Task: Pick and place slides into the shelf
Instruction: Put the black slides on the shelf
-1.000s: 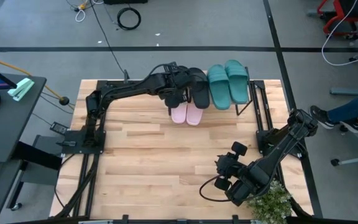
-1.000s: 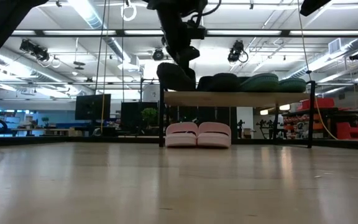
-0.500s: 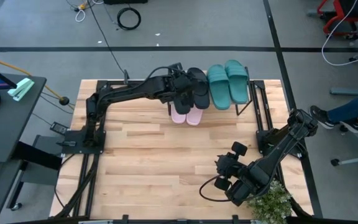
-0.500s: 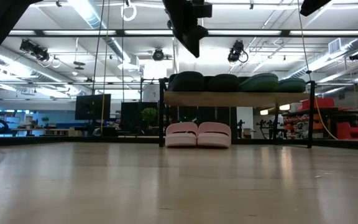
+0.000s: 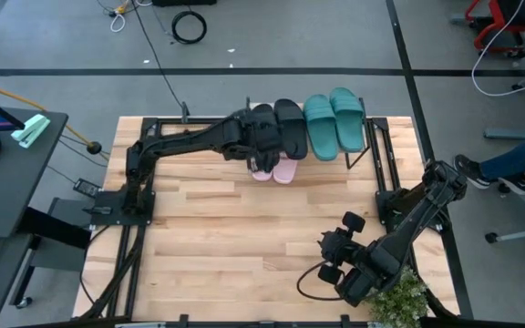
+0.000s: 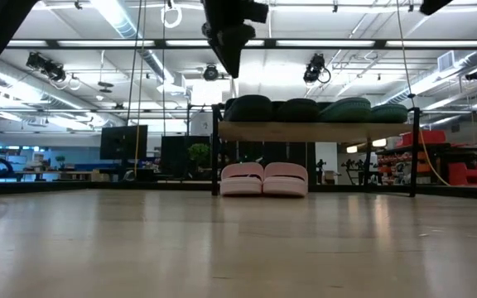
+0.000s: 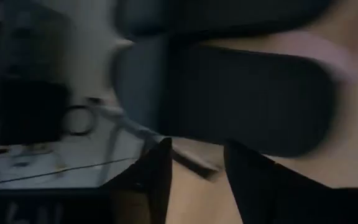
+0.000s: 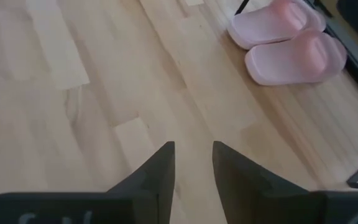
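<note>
Nearest the front edge of the table, the right gripper waits well short of the shelf, its two dark fingers parted with nothing but bare wood between them. Past those fingers the right wrist view catches the two pink slides lying side by side on the tabletop.

Move up to the shelf and there they are again in the low view, tucked under the plank, heels to the camera, touching each other. On top of the plank, the two black slides sit at the left end and the two teal slides just beside them at the right, all four in a row.

The left gripper hovers at the shelf's left front corner, above the black pair and clear of them in the low view; its fingers stand apart and hold nothing, one black slide filling the left wrist view just beyond.
</note>
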Tool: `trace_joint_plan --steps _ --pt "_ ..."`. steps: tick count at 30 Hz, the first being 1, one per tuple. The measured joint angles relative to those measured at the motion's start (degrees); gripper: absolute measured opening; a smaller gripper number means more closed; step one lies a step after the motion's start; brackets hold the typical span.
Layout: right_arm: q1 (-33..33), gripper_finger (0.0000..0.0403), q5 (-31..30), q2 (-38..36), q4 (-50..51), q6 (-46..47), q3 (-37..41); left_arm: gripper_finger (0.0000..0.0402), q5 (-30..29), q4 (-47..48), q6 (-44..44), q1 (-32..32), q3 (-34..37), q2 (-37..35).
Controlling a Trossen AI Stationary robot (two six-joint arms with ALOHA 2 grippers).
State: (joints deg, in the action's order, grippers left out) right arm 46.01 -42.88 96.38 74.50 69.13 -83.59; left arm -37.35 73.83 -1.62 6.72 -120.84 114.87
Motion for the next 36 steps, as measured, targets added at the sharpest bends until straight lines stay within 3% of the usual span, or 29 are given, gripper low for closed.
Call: trace_joint_plan --steps 5,9,15,23,31,36 --pt "2.2 0.0101 0.3 0.0 -0.1 1.8 0.0 0.0081 15.4 -2.0 0.5 -3.2 0.6 0.0" --pt "4.5 0.0067 5.8 -0.6 0.0 3.2 0.0 0.0011 17.3 -2.0 0.5 -4.9 1.9 0.0" --pt "10.9 0.0007 5.5 -3.1 0.4 10.8 0.0 0.0005 19.6 -4.0 -0.4 -4.9 7.0 0.0" --pt "17.6 0.0008 -0.8 -5.0 2.0 15.4 0.0 0.0004 19.8 -16.3 1.7 -3.9 13.6 0.0" --pt "20.3 0.0011 -6.0 -6.6 2.4 15.3 0.0 0.0004 20.2 -17.9 2.3 -0.9 14.4 0.0" --pt "20.6 0.0008 -6.3 -6.6 2.4 15.4 0.0 0.0004 20.2 -17.9 2.3 2.6 14.4 0.0"
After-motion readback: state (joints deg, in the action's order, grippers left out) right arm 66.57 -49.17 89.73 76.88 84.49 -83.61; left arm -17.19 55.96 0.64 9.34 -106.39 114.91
